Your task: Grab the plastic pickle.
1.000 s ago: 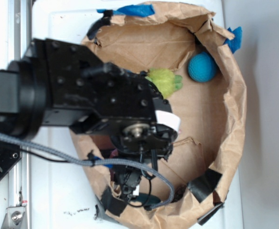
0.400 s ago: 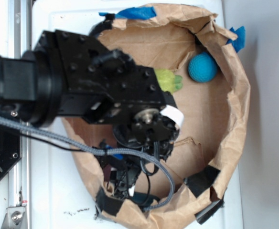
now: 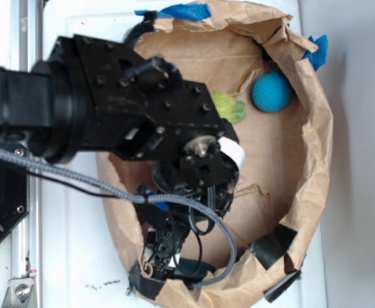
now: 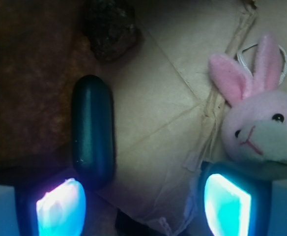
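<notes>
In the wrist view the plastic pickle, a dark teal glossy oblong, lies lengthwise on the brown paper floor. Its near end sits just above and slightly inside the left fingertip pad. My gripper is open, its two glowing pads wide apart with only paper between them. The right pad is just below a pink plush bunny. In the exterior view the black arm reaches down into the paper-lined basket and partly hides the pickle.
A dark brown lump lies beyond the pickle's far end. A fuzzy light-green plush pokes out beside the arm, and a blue ball rests against the crumpled paper wall. Black tape patches the near rim.
The arm has shifted right and further into the basket, covering more of the green plush. The ball and the plush have stayed put.
</notes>
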Robot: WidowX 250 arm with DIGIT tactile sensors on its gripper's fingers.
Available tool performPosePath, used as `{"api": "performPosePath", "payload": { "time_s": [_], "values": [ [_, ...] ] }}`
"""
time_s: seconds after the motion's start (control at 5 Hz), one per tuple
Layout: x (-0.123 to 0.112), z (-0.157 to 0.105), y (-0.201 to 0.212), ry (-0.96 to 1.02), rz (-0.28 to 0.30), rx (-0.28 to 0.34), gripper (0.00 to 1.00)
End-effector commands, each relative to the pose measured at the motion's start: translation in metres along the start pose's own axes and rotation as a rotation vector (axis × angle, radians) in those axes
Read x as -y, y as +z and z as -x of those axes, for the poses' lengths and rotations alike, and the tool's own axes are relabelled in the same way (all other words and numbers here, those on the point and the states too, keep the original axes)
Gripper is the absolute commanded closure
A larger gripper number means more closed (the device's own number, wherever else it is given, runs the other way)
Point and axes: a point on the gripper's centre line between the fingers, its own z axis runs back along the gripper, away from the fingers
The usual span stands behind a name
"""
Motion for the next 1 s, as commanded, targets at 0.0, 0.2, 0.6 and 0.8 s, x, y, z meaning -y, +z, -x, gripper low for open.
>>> {"api": "performPosePath", "payload": {
  "time_s": [0.0, 0.2, 0.6, 0.8],
  "values": [
    [0.008, -0.002, 0.004, -0.041, 0.002, 0.017, 0.0],
    [0.008, -0.002, 0.004, -0.041, 0.002, 0.017, 0.0],
    [0.008, -0.01, -0.019, -0.078, -0.044, 0.039, 0.0],
    [0.013, -0.008, -0.029, -0.115, -0.064, 0.025, 0.0]
  ]
}}
